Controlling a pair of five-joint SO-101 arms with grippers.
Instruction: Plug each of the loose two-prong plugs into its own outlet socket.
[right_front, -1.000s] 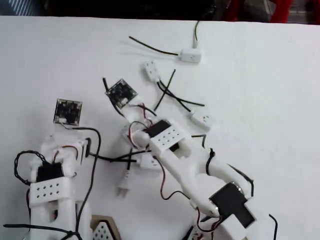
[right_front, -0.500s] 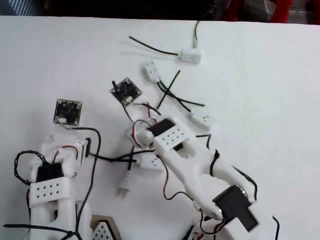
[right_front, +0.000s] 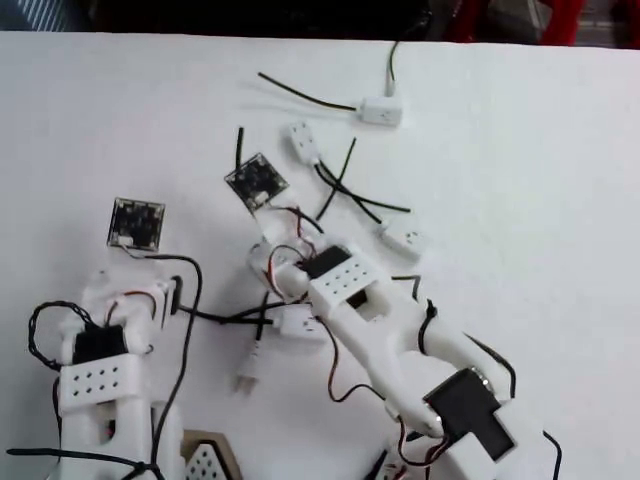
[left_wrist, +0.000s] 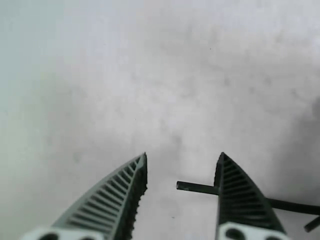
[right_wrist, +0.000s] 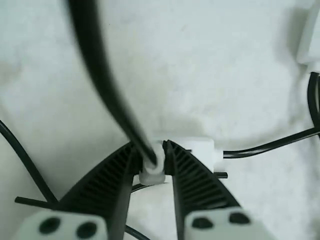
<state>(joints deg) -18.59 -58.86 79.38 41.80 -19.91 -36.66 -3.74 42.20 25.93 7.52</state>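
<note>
**A:** What has the right end effector (right_wrist: 150, 150) got hold of?

**B:** A white plug (right_wrist: 151, 169). The jaws are closed to a narrow gap on its body, and its black cord (right_wrist: 107, 75) runs up out of the grip. Just behind it lies a white block (right_wrist: 197, 146) with a cord of its own, which I take for an outlet socket. All this sits about mid-worktop, under the front of the right arm (right_front: 350, 290).

**A:** And the left?

**B:** The left end effector (left_wrist: 182, 159) is spread wide and holds nothing, low over bare worktop (left_wrist: 150, 75). A cord end (left_wrist: 197, 187) lies between the fingers (between, not gripped).

**A:** So how should the plugging-in go?

**B:** I can't see the prongs, so I'd check first that they face the slots. Then square the plug to the block and press slowly along its axis. The block looks light and loose, and I'd expect it to slide, so the free left arm could brace it. Another loose plug (right_front: 247, 372) lies toward the worktop's near edge, and a spare socket (right_front: 380, 110) toward the far edge.
</note>
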